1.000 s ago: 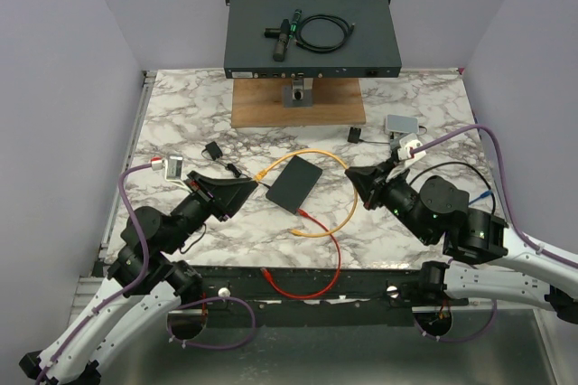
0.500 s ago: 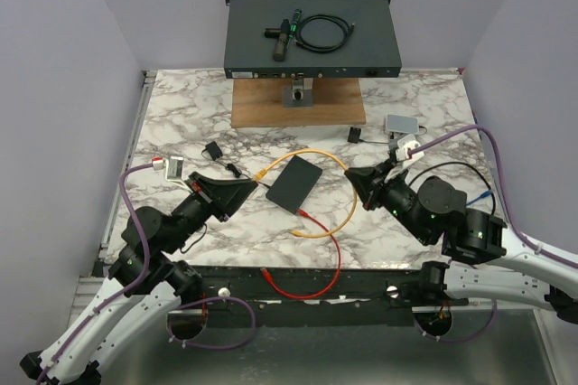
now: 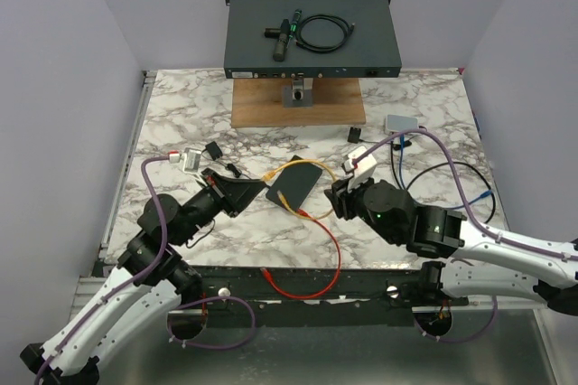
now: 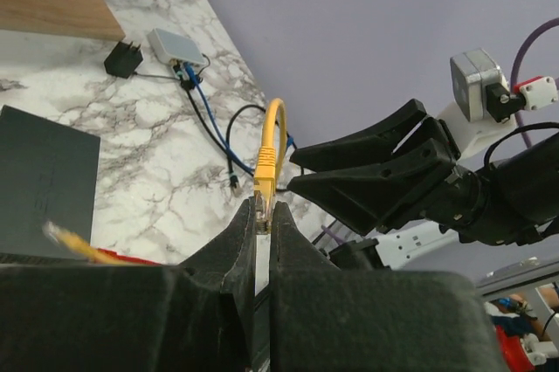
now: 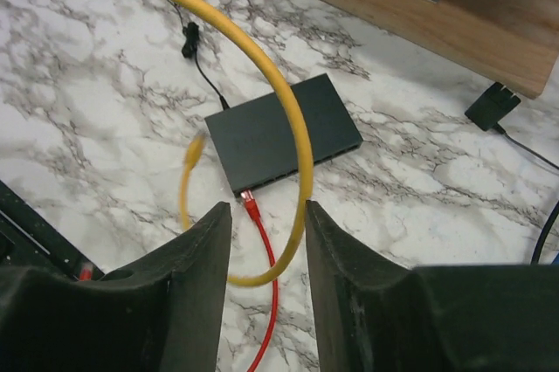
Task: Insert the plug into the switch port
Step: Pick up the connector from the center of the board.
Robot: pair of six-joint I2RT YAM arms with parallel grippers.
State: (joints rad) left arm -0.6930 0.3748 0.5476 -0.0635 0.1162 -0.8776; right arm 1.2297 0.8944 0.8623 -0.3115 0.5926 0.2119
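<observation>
The switch is a flat dark box on the marble, also visible in the right wrist view. A red plug sits at its near port edge. My left gripper is shut on the yellow plug of a yellow cable, held just left of the switch. The cable arches over to my right gripper, which is open with the yellow loop hanging loose between its fingers. That gripper hovers by the switch's right side. The cable's other end swings blurred.
A red cable runs from the switch to the table's near edge. A rack unit stands on a wooden board at the back. A grey adapter, black adapter and blue cable lie right.
My right gripper has opened, released the yellow cable and swung left toward the switch. My left gripper closed on the yellow plug; the cable now hangs over the table.
</observation>
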